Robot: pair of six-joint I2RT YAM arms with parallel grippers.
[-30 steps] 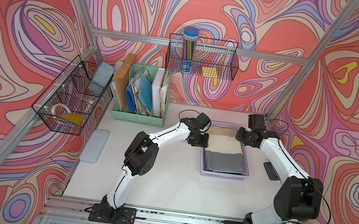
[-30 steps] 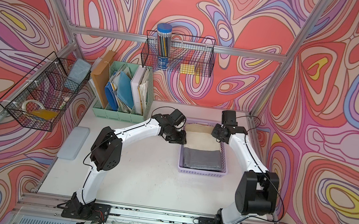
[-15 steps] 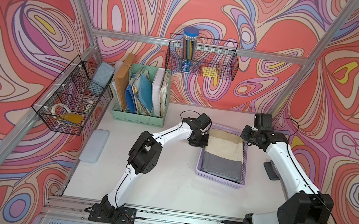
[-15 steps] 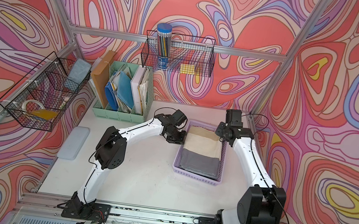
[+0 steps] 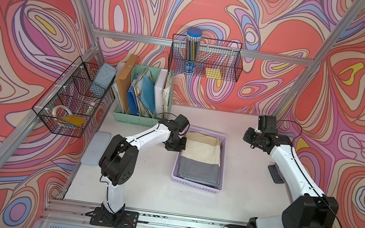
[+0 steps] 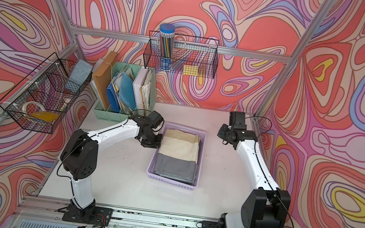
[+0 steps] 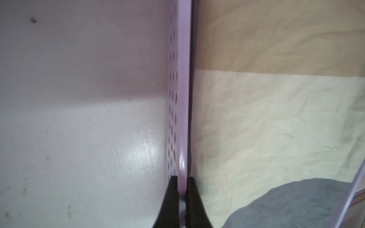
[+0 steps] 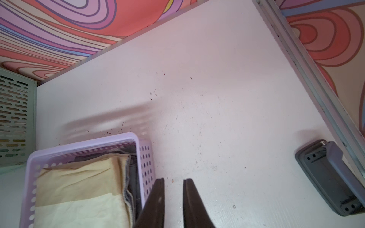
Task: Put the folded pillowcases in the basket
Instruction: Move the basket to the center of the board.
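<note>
- Basket (image 5: 195, 186), one: shallow lavender plastic rectangle, perforated walls, on white table (image 5: 155, 195).
- Folded pillowcase (image 5: 202, 156), one: creased cloth, mostly cream, grey band at one end; lying flat inside basket, covering its floor.
- Left gripper (image 7: 182, 189): black tapered fingers pinched on basket's long rim.
- Right gripper (image 8: 173, 183): two fingers slightly parted, grasping nothing, above table just beside basket.
</note>
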